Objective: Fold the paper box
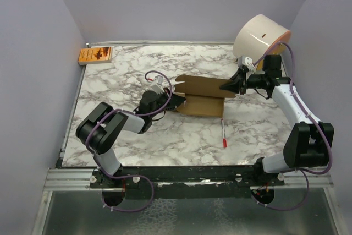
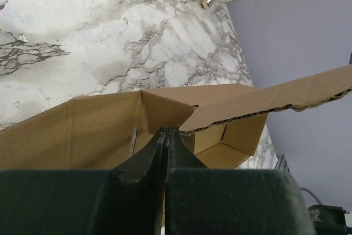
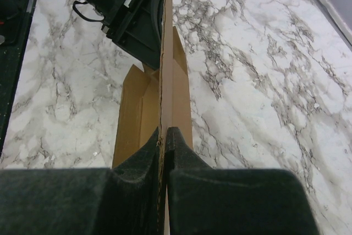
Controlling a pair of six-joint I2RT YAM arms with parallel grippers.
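Centrally, a half-folded brown cardboard paper box (image 1: 202, 104); left tool (image 1: 176, 101) is shut on nothing at its nine o'clock edge, right tool (image 1: 223, 87) clamps its two o'clock flap

The paper box (image 1: 202, 96) lies in the middle of the table (image 1: 137, 136) between the left gripper (image 1: 175, 100) at its left end and the right gripper (image 1: 226, 86) at its right edge, with a pen (image 1: 223, 133) just before its right end, and behind, in the far corners, a packet (image 1: 95, 55) on the left and a cylinder (image 1: 261, 38) on the right.

text: none legible | orange packet (image 1: 95, 55): print too small to read
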